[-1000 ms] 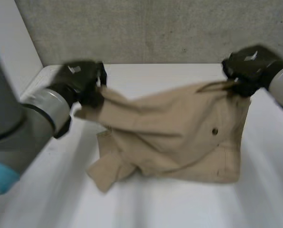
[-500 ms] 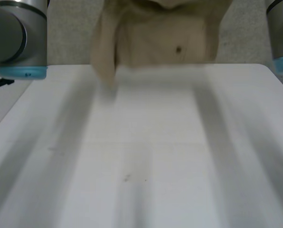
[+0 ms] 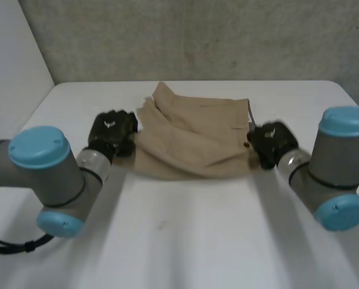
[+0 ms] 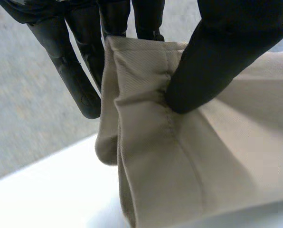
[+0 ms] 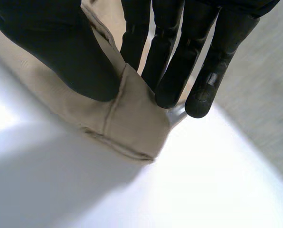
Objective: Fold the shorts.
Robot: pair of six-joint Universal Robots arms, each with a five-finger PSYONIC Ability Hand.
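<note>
On the white counter (image 3: 185,241), the tan fabric shorts (image 3: 194,144), airborne a moment ago, now lie doubled over. The left hand (image 3: 112,132) and right hand (image 3: 271,143) each pinch a side edge, so one fold seems laid.

Soft even light, glare on white table (image 5: 217,190), dimmer grey wall (image 3: 197,36)

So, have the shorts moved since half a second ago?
Yes. The shorts came down: they hung against the wall above the far edge of the table, and now lie on it, between the left hand and the right hand.
</note>
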